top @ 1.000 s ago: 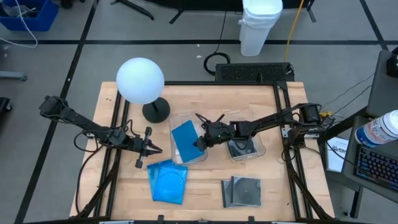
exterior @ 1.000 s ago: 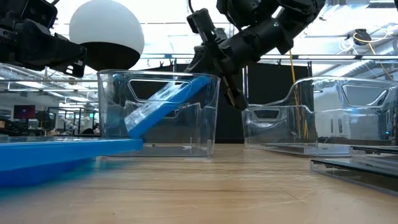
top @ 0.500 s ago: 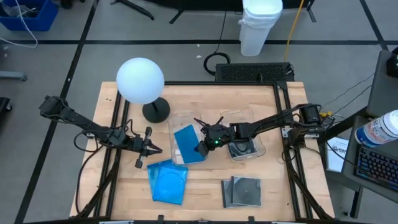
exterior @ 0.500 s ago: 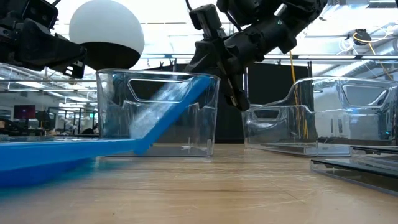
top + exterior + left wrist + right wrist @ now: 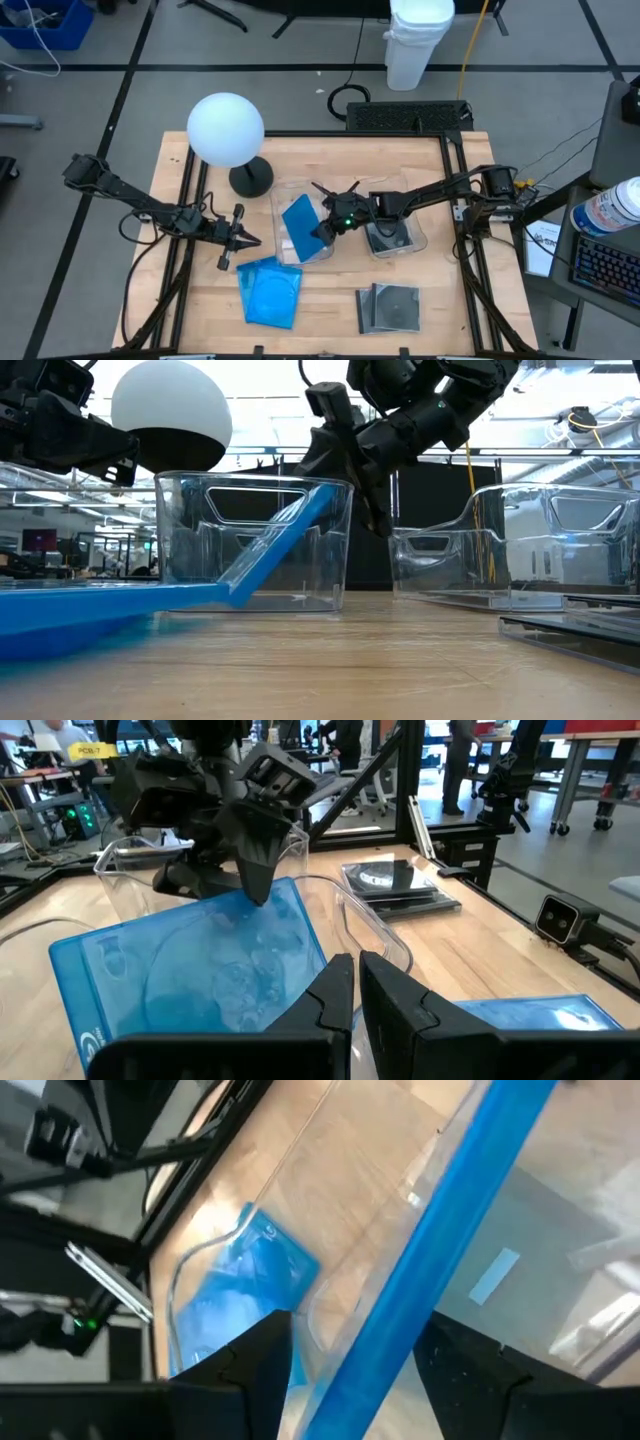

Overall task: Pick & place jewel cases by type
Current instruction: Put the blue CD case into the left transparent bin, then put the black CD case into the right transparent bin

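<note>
The blue jewel case (image 5: 298, 222) leaned inside the clear bin (image 5: 283, 247), light, stiff and probably slippery. The right hand (image 5: 325, 223) stood released at its upper edge, the natural place to grip; the left hand (image 5: 240, 240) was clenched and empty beside the bin.

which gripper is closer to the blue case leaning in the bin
Right. The right gripper is open at the upper edge of the blue case in the bin. The left gripper is shut, off to the bin's side.

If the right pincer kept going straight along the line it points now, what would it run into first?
Most likely the blue jewel case leaning tilted in the left clear bin. The right pincer has its fingers open either side of the case's upper edge, so the case lies directly ahead; the bin floor would probably come next.
</note>
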You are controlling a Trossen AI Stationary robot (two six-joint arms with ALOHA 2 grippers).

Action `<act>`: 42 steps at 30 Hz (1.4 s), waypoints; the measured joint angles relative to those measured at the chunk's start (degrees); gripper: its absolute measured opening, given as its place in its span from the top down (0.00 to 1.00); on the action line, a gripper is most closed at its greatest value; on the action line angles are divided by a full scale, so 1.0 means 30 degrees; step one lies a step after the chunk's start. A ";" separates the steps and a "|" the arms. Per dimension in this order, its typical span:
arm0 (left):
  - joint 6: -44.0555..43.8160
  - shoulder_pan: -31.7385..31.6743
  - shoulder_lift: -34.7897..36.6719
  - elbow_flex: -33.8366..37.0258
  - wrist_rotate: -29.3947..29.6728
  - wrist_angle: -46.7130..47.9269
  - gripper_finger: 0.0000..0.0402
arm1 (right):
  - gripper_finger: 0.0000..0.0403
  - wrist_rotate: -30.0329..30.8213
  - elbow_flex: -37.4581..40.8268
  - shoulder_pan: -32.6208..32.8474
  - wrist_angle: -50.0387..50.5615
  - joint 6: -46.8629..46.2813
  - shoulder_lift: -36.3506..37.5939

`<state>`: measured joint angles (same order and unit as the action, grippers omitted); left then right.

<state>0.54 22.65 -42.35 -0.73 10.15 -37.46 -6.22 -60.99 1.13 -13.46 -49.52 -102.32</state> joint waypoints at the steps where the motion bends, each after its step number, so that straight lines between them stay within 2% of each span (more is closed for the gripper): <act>1: 0.0000 0.0000 0.0000 0.0000 0.0000 0.0011 0.92 | 0.52 0.0000 0.0000 0.0000 0.0003 0.0515 0.0000; 6: -0.0098 -0.0002 0.0000 0.0000 0.0000 0.0051 0.92 | 0.51 0.0015 0.0000 0.0000 0.0159 0.1749 0.0000; 14: -0.0224 0.0000 0.0000 0.0000 0.0000 0.0267 0.92 | 0.43 0.0019 -0.0007 -0.0095 0.0779 0.4261 0.0029; 20: -0.0396 0.0000 -0.0006 0.0000 0.0000 0.0721 0.92 | 0.39 0.0160 0.0007 -0.0284 0.1889 0.7384 0.0648; 24: -0.0683 -0.0002 -0.0007 0.0000 0.0007 0.1058 0.92 | 0.38 0.0982 -0.0051 -0.0279 0.2585 0.9258 0.1355; 32: -0.0962 0.0000 -0.0007 0.0000 0.0014 0.1145 0.92 | 0.38 0.1063 -0.0301 -0.0340 0.3080 1.1336 0.1392; 37: -0.0882 0.0000 -0.0007 0.0000 0.0056 0.1153 0.92 | 0.39 0.1118 -0.1284 -0.0544 0.3758 1.2883 0.1688; 42: -0.0833 -0.0006 -0.0007 0.0000 0.0138 0.1280 0.92 | 0.39 0.1536 -0.2523 -0.0641 0.5938 1.5159 0.3035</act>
<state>-1.96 22.64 -42.37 -0.73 10.57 -33.62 -1.61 -68.56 -0.80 4.35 -4.04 -93.22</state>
